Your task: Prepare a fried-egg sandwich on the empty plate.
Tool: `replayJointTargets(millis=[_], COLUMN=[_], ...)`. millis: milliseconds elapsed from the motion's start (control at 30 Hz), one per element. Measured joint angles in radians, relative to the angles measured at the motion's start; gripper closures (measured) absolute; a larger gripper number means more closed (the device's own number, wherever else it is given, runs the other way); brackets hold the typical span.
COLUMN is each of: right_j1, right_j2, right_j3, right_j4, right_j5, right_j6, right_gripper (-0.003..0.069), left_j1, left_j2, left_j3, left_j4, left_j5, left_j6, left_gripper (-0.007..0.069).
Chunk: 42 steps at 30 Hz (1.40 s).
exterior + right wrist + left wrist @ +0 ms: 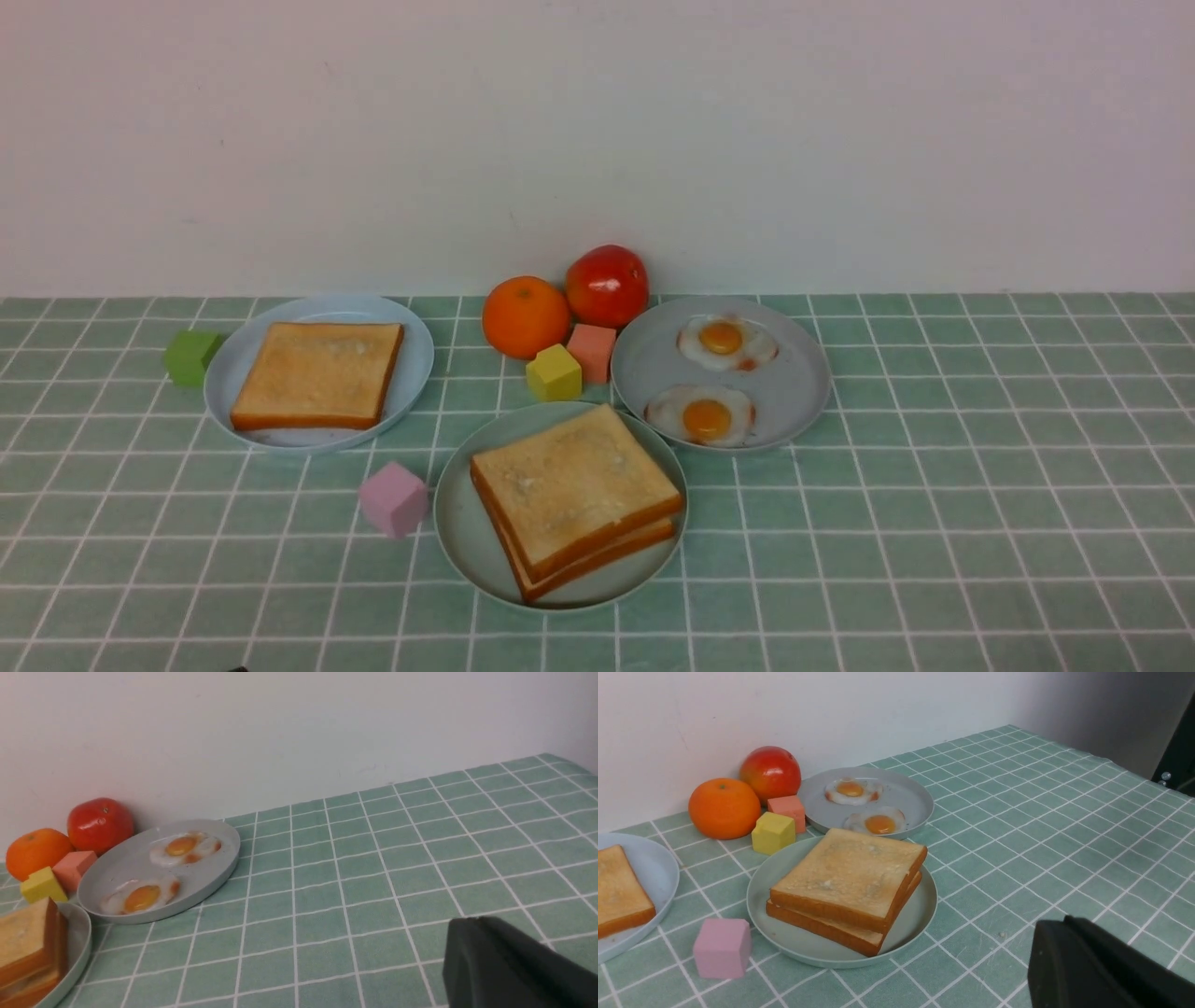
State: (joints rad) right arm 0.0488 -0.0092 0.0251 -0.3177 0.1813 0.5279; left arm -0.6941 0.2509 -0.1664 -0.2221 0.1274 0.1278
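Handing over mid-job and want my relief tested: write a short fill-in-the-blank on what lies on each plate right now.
1. The grey plate holds ____ fried eggs.
2. The light-blue plate holds ____ slice of toast.
3. The stacked toast lies on the ____ plate.
4. The cube nearest the stack's plate on the robot's left is ____.

Missing words: two; one; mint-green; pink

Green checked table (934,523), three plates, four cubes, orange, perhaps a tomato
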Motion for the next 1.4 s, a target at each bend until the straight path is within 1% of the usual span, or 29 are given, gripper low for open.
replayJointTargets(millis=[100,167,233,367,400,433,467,667,1400], right_j1=[0.000,0.000,-0.001,-0.007,-0.007,-0.007,-0.007,-0.007,-0.007], right_j2=[0.000,0.000,0.000,0.000,0.000,0.000,0.000,0.000,0.000], right_j3=[0.000,0.000,0.000,0.000,0.000,0.000,0.000,-0.005,-0.006], right_j4=[0.003,0.038,0.118,0.302,0.309,0.343,0.352,0.363,0.364], right_j5=[-0.004,0.003,0.024,0.106,0.114,0.144,0.152,0.187,0.188], right_j6=[-0.006,-0.055,-0.168,-0.436,-0.446,-0.504,-0.519,-0.545,-0.549], right_gripper=[0.0673,0.0672,0.0671,0.0671,0.0671,0.0670,0.0669,0.0667,0.0655], left_j1=[0.000,0.000,0.000,0.000,0.000,0.000,0.000,0.000,0.000], left_j2=[0.000,0.000,0.000,0.000,0.000,0.000,0.000,0.000,0.000], left_j3=[0.000,0.000,0.000,0.000,0.000,0.000,0.000,0.000,0.000], left_j4=[0.000,-0.001,-0.001,-0.001,-0.001,-0.001,-0.001,-0.001,0.007], left_j5=[0.000,0.000,0.000,0.000,0.000,0.000,0.000,0.000,0.000], left_j6=[0.000,0.000,0.000,0.000,0.000,0.000,0.000,0.000,0.000], left_gripper=[0.0625,0.0624,0.0622,0.0618,0.0617,0.0617,0.0617,0.0609,0.0587])
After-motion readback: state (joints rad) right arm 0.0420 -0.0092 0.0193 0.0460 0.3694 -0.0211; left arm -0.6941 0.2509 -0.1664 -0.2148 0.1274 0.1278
